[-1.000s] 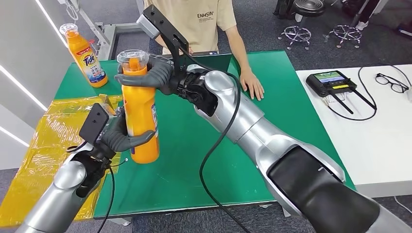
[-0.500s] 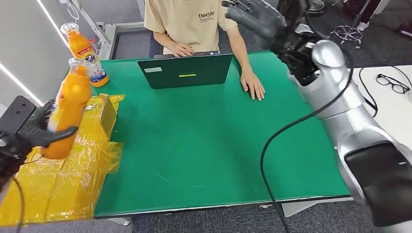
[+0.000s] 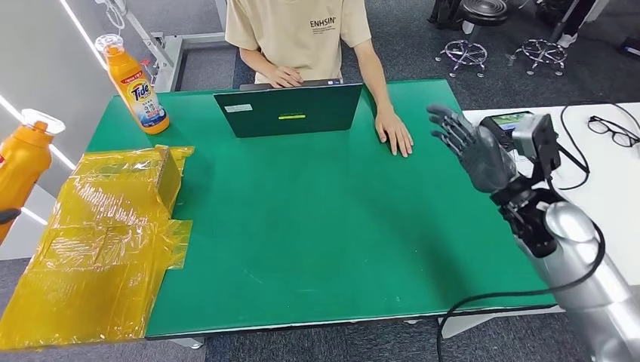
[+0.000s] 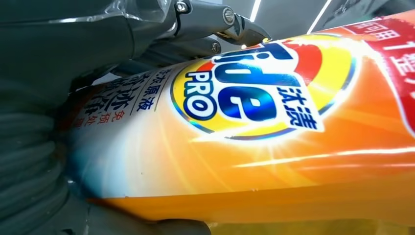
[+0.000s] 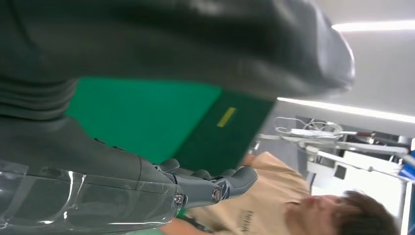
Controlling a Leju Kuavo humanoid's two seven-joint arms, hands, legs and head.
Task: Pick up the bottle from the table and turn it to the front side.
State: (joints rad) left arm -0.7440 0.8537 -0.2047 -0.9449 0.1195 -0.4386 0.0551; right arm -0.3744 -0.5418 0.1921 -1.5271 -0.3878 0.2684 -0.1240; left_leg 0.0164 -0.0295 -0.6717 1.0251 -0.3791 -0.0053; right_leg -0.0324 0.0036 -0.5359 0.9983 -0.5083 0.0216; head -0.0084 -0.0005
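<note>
At nine o'clock the left hand (image 4: 58,122) is gripping the bottle (image 3: 21,170), label showing; it should be keeping it upright while lowering. The right hand (image 3: 472,147) is raised and spread, holding nothing.

a person (image 3: 300,34) sits at frame top behind a dark laptop (image 3: 288,110); yellow plastic wrap (image 3: 98,241) lies lower left.

Right hand (image 5: 186,147) is filling the near field, fingers (image 5: 230,181) extending, holding nothing. Beyond: green tabletop (image 5: 142,117), dark laptop lid (image 5: 220,132), a person in a tan shirt (image 5: 254,205), somewhat blurred.
</note>
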